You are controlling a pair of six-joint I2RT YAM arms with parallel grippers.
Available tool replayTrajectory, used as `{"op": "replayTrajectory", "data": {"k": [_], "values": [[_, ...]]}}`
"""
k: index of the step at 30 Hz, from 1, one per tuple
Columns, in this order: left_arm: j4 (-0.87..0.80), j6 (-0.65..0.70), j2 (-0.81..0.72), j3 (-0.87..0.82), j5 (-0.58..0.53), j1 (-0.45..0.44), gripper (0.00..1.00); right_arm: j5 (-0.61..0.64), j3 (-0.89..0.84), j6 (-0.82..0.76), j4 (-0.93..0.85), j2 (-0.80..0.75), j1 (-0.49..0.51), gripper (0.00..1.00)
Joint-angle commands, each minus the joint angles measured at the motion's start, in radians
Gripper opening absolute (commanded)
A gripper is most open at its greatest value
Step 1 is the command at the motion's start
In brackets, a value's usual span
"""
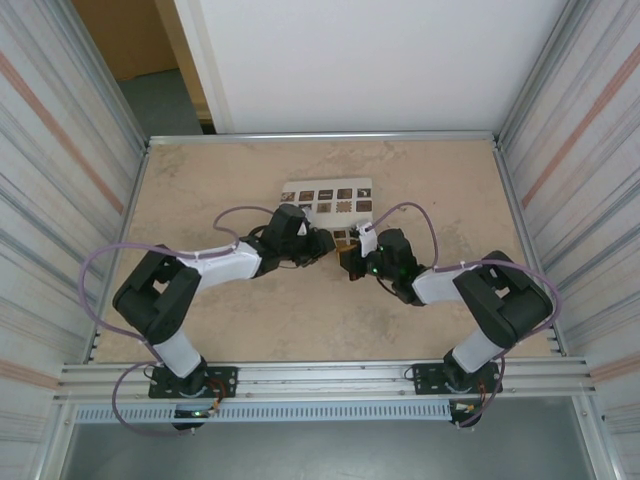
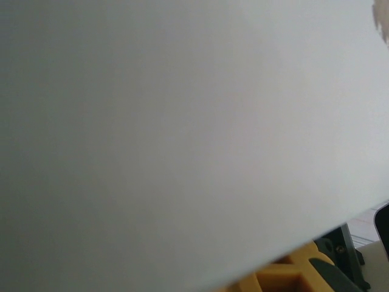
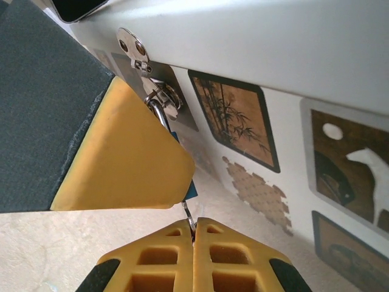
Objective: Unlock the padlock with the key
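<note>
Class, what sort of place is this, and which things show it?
Likely a robot test cell: a left arm and right arm bolted to an aluminium rail, a walled-in beige table.

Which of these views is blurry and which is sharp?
Left wrist: pale surface close to the lens, a featureless blur. Right wrist: sharp on the silver metal hasp and brown bamboo picture square. Top: even light on the beige table.
</note>
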Motion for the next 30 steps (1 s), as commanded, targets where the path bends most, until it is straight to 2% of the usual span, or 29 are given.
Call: {"op": "replayTrajectory", "data": {"k": [1,6,11,17,23,30], "values": [[0.03,-0.031,0.041,-0.036,0.163,-0.045,0.02,-0.007,0.022,0.042,0.099,0.025,0.003,0.0],[0.077,-0.05,0.07,-0.059,0.152,-0.045,0.02,0.01,-0.011,0.055,0.091,0.072,0.002,0.0],[0.101,-0.052,0.096,-0.062,0.148,-0.043,0.08,0.008,-0.037,0.068,0.076,0.105,-0.008,0.0],[0.129,-0.055,0.091,-0.081,0.14,-0.032,0.26,0.001,-0.043,0.085,0.028,0.111,-0.024,0.0],[0.118,-0.038,0.02,-0.113,0.122,-0.017,0.4,0.0,-0.036,0.109,-0.058,0.079,-0.034,0.0],[0.1,-0.003,-0.126,-0.185,0.078,0.004,0.49,-0.045,0.006,0.124,-0.22,0.003,-0.048,0.0]]}}
